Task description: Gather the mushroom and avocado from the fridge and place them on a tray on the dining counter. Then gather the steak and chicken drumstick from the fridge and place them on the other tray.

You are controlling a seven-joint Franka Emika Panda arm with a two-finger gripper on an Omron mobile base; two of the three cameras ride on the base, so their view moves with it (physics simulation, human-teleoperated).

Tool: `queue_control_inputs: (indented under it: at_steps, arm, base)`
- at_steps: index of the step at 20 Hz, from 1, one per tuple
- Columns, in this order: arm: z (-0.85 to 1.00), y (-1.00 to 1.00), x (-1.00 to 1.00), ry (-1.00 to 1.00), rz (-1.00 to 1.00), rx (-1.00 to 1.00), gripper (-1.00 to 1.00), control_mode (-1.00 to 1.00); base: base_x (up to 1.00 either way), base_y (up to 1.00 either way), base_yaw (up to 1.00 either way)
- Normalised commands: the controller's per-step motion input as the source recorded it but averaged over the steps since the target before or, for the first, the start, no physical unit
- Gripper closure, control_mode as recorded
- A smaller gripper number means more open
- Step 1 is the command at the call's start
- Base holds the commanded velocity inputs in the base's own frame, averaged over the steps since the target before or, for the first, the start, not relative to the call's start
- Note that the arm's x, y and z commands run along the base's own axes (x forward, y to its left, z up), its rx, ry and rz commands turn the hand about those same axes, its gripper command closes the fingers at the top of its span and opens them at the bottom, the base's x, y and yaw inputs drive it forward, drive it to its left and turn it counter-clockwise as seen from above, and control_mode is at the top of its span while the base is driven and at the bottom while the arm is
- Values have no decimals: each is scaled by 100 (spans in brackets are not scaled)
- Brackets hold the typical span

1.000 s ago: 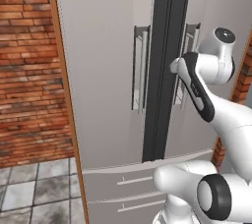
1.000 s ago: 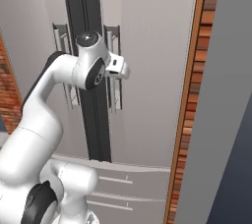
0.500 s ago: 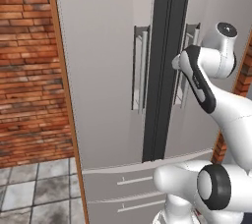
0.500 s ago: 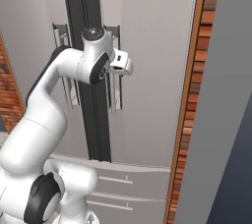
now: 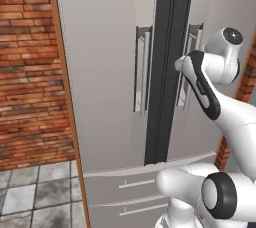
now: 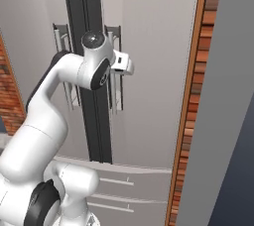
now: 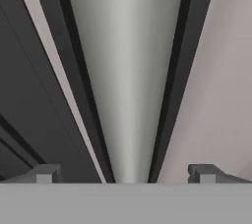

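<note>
The gripper [image 7: 126, 174] stands wide apart, holding nothing; its two fingertips [image 7: 45, 174] sit at roughly 8 and 4 o'clock in the hand view, one on each side of a vertical steel handle [image 7: 129, 85]. The handle runs between them from 6 o'clock up to 12 o'clock, and no contact with either fingertip is visible. A dark recess flanks the handle on both sides.

In the right base view the hand is pressed close against the right door handle [image 6: 117, 79] of the fridge [image 6: 154, 61] — the gripper itself is hidden behind the wrist there. The dark centre strip [image 6: 89, 101] lies at 9 o'clock from that handle, with the left door handle [image 6: 63, 71] beyond it.

In the left base view the arm [image 5: 202, 87] reaches toward 12 o'clock, ending at the right handle. Both doors are shut. The drawers [image 5: 120, 192] lie below at 6 o'clock. A brick wall [image 5: 27, 72] stands at 9 o'clock of the fridge — grey floor tiles [image 5: 35, 192] beneath it.
</note>
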Motion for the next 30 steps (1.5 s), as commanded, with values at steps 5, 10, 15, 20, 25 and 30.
queue_control_inputs:
  at_steps: [5, 10, 15, 20, 25, 30]
  arm:
    - [-4, 0, 35, -5, 4, 0, -100, -100]
    - [-11, 0, 42, -2, 2, 0, -100, -100]
    - [-17, 0, 58, 0, 2, 0, -100, -100]
    - [-26, 0, 64, -1, 6, 1, -100, -100]
    - [-31, 0, 67, -3, 6, 1, 100, -100]
    - [-15, -1, 12, 4, 0, 0, 100, -100]
  base:
    - [0, 0, 0]
    - [0, 0, 0]
    - [0, 0, 0]
    - [0, 0, 0]
    - [0, 0, 0]
    - [0, 0, 0]
